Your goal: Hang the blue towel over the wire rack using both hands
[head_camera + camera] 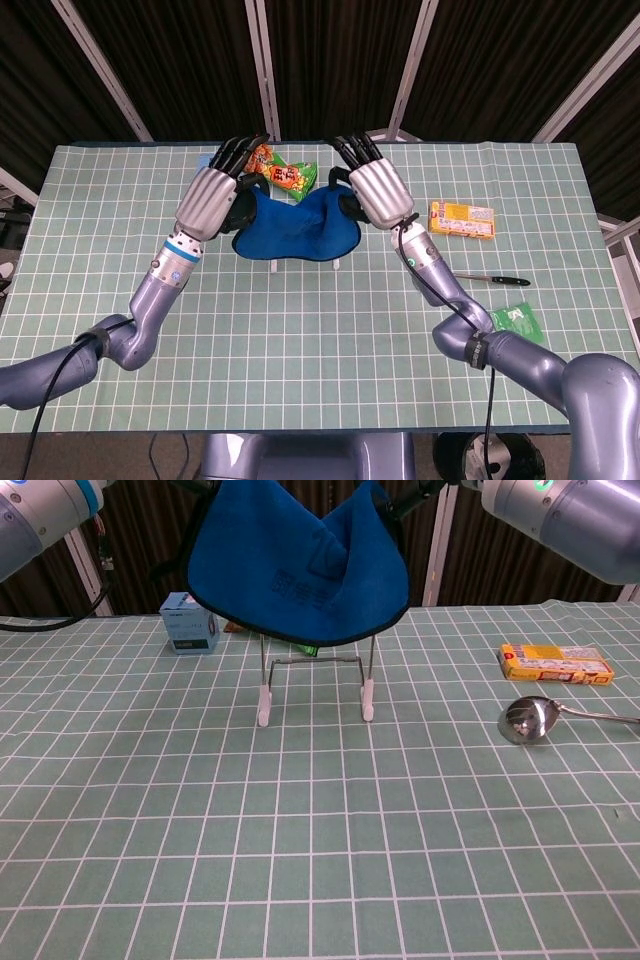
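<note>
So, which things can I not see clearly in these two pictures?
- Top bar of the wire rack: both views, covered by the blue towel.
- Fingertips of left robot hand and right robot hand: chest view, cut off by the top edge.
- Snack bag: head view, partly hidden by the left robot hand.
</note>
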You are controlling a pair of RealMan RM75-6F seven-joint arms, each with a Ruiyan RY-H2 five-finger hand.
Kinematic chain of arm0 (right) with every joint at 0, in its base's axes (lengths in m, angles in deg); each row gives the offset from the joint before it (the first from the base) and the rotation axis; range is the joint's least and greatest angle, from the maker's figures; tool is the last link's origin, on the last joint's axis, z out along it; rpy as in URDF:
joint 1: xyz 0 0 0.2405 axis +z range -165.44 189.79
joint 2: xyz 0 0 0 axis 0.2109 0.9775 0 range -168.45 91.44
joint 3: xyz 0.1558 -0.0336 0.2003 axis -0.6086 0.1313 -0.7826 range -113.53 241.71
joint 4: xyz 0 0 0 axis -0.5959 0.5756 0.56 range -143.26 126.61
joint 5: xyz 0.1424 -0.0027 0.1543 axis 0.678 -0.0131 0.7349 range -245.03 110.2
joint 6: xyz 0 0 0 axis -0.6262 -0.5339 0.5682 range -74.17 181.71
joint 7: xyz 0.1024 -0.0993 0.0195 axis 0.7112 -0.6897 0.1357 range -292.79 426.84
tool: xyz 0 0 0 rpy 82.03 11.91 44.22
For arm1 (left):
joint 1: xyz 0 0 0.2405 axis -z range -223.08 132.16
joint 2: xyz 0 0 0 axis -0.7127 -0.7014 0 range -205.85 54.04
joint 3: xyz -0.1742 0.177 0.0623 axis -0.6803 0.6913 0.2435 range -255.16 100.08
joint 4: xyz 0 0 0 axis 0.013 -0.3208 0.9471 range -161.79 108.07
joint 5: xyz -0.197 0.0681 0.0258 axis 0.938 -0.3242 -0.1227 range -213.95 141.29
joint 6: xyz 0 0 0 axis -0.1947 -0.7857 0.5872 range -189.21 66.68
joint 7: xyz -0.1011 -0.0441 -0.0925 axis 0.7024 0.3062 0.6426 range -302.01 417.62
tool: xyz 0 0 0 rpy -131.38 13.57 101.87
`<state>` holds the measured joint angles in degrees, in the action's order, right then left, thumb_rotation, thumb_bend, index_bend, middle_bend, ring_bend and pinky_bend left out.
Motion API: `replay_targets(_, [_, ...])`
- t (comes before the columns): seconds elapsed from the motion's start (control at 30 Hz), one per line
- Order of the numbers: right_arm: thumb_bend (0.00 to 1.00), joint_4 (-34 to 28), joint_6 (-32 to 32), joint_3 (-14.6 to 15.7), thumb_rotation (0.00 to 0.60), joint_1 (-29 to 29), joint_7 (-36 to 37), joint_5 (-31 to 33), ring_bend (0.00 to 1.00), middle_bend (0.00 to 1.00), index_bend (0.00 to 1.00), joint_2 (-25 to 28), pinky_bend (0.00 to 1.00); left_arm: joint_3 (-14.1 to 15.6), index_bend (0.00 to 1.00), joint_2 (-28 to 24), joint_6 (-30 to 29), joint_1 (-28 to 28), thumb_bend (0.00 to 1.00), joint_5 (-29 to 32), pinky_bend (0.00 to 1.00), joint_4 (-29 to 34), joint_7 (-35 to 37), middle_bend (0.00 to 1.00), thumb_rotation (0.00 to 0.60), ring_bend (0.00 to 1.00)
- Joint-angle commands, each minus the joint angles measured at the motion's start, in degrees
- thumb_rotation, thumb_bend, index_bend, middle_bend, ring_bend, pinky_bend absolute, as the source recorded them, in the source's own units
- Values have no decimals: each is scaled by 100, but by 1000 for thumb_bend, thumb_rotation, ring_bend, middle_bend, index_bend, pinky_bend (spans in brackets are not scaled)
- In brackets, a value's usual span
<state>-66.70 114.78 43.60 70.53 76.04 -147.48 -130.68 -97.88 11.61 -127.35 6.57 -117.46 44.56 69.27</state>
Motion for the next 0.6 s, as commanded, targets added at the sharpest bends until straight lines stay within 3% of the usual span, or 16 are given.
replay_targets(0.03, [511,43,-25,-39,600,50,-2,31,0,104,673,13,0,-35,842,-35,9,30,586,37,0,-10,-32,0,600,0])
replay_targets(0.6, [512,498,-160,-54,600,171,218,192,0,104,673,-38,0,-51,846,113,163,184,586,259,0,-595,164,0,600,0])
